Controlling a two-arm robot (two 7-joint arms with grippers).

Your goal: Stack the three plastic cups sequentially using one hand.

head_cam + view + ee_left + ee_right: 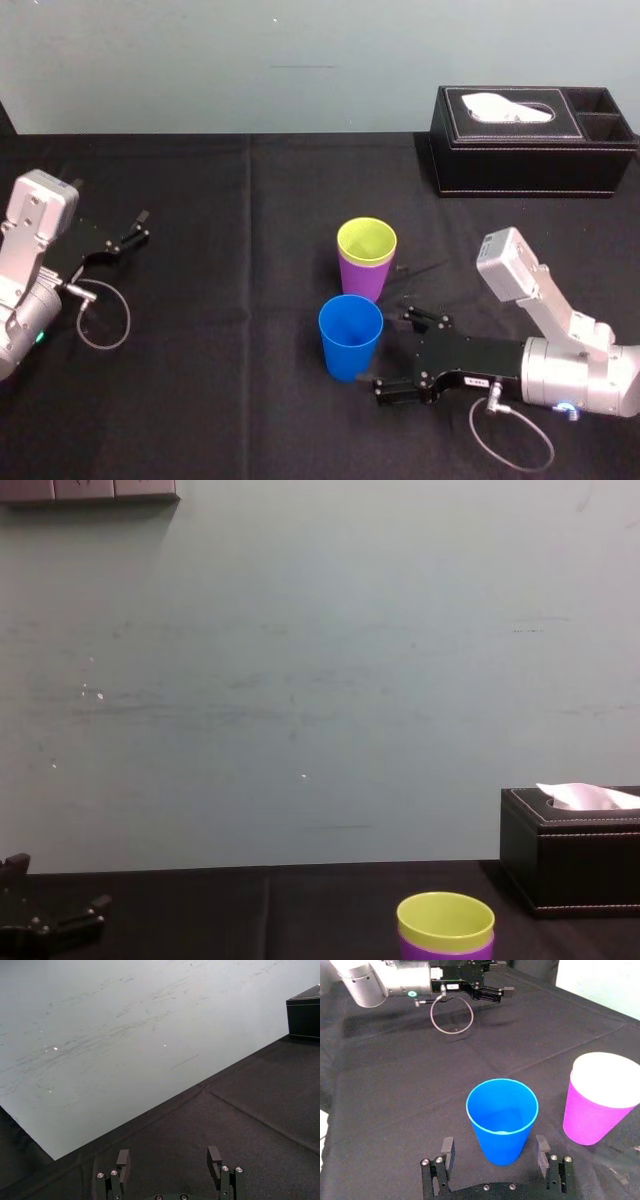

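The yellow-green cup [367, 240] sits nested in the purple cup [362, 278] at the table's middle. The blue cup [350, 335] stands upright by itself just in front of them. My right gripper [403, 352] lies low on the table at the blue cup's right side, open. In the right wrist view its fingers [447, 1148] flank the lower part of the blue cup [502, 1117] with gaps on both sides, and the purple cup [592, 1120] stands beside it. My left gripper [130, 236] is parked at the far left, open and holding nothing [169, 1157].
A black tissue box [530, 140] stands at the back right of the black tablecloth [230, 330]. A loop of cable [103, 318] hangs from the left arm. A pale wall [320, 680] rises behind the table.
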